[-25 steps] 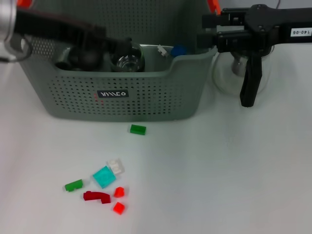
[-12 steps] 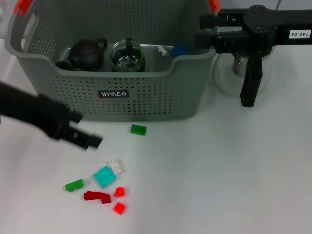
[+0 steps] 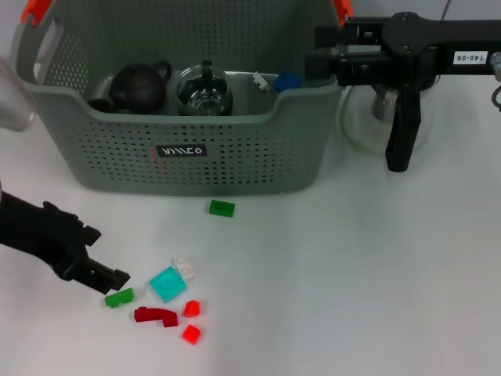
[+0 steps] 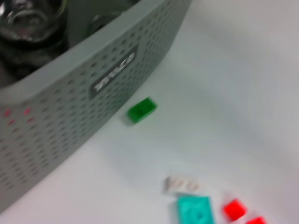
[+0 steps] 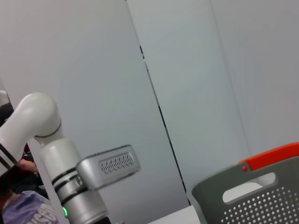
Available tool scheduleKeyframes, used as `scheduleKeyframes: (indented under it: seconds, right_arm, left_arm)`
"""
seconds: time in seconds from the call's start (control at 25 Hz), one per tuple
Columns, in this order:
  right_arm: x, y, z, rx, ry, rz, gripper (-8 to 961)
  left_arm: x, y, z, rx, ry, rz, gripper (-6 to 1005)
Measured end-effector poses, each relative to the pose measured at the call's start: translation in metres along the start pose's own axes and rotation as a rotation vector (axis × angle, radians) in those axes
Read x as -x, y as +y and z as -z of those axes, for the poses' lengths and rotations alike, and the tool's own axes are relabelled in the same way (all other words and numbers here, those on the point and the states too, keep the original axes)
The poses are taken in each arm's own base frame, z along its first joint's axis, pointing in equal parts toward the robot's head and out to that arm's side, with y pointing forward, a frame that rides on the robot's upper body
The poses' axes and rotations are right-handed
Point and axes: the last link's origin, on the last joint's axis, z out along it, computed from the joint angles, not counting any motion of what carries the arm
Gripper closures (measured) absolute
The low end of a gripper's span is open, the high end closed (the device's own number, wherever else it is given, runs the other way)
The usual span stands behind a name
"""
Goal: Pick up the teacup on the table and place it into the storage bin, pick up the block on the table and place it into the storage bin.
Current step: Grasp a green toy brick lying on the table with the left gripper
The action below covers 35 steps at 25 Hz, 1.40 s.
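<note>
Wall, robot arm and person beyond storage bin [image 5: 261, 196]

Grey perforated storage bin [image 3: 235, 160], orange-red handle tips; green block [image 3: 221, 208]; teal block [image 3: 167, 283]; white table [image 3: 352, 274].

A robotics test lab is indicated: a plain white tabletop [image 3: 352, 298] is laid out with small plastic bricks [image 3: 166, 283] and a grey storage bin [image 3: 235, 157], while bare grey wall panels [image 5: 187, 70] and a white robot arm [image 5: 56, 154] are seen behind.
</note>
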Motion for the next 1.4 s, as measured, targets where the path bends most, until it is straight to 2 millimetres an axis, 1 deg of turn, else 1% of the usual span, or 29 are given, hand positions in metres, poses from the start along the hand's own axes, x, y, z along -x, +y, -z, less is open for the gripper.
scheduleKeyframes:
  seconds: [0.12,0.44,0.6,0.76,0.92,1.16,1.28,1.4]
  right_arm:
    - [-0.002,-0.001,-0.002,-0.003,0.0,-0.007,175]
    - [-0.006,-0.003,-0.007,-0.011,0.006,-0.018,175]
    - [-0.012,-0.001,-0.012,0.015,0.028,-0.002,175]
    - [-0.019,0.006,-0.016,0.066,0.084,0.015,175]
    - [-0.033,0.012,-0.021,0.112,0.205,0.019,175]
    - [-0.053,0.012,-0.034,0.109,0.378,0.016,175]
    - [-0.058,0.01,-0.038,0.096,0.405,0.01,175]
    - [-0.056,0.008,-0.038,0.09,0.393,0.005,175]
  left_arm:
    - [0.006,-0.006,-0.009,-0.032,-0.01,-0.019,80]
    - [0.012,-0.014,-0.033,-0.093,-0.074,-0.091,86]
    - [0.013,-0.012,-0.042,-0.092,-0.114,-0.133,95]
    - [0.012,-0.009,-0.046,-0.086,-0.129,-0.161,104]
    - [0.011,-0.006,-0.046,-0.075,-0.14,-0.176,113]
    - [0.01,-0.003,-0.051,-0.064,-0.15,-0.192,126]
    - [0.01,-0.002,-0.052,-0.061,-0.145,-0.193,133]
    - [0.009,-0.002,-0.053,-0.061,-0.144,-0.194,140]
